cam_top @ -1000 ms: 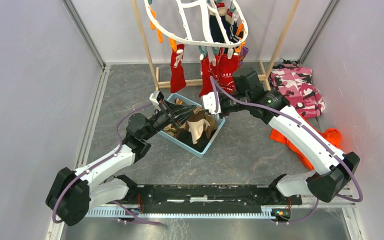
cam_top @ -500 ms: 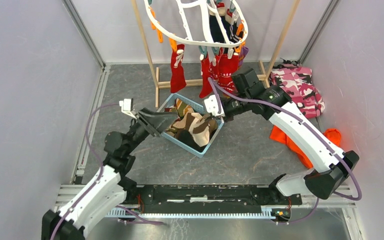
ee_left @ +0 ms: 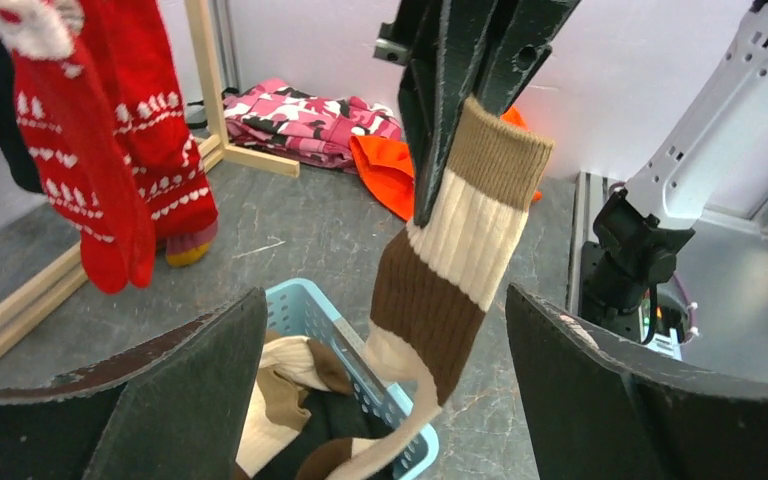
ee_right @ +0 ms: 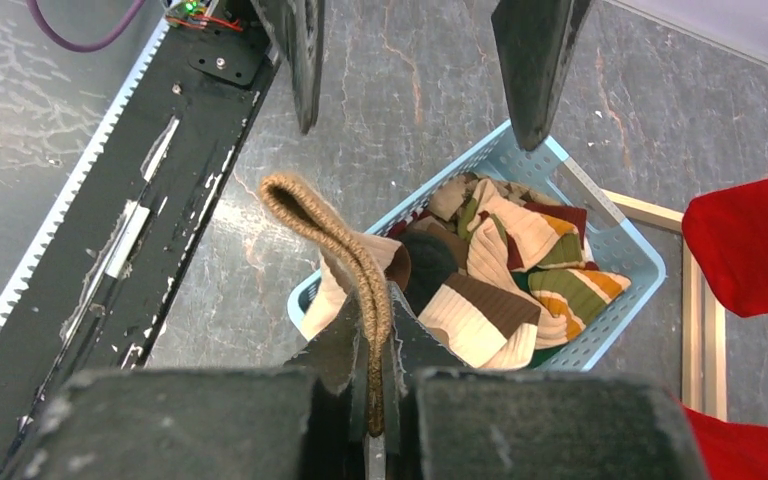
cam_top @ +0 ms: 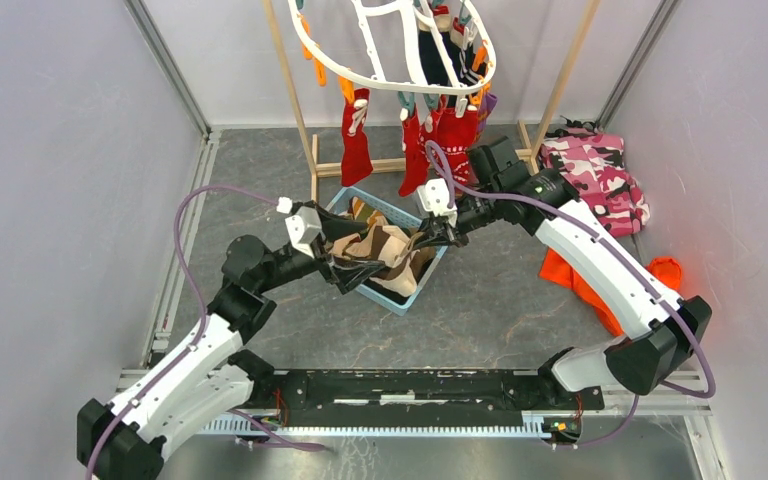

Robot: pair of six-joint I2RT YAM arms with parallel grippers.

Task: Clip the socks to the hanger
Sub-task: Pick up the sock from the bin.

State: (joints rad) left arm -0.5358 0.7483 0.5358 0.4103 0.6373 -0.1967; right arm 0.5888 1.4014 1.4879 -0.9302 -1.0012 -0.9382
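At top middle, white hanger with red socks clipped on. Below, blue basket of socks. Looks like the pulling-out step: right end effector pinching a brown striped sock; left end effector spread wide. Next: up to an orange clip, probably.

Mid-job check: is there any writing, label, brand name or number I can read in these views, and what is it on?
None: no readable text in any view.
The white marks on the red hanging socks are knitted patterns, not letters.
The brown and cream striped sock, the light blue plastic basket and the black base rail show no print; the rail's pale marks are scuffs.
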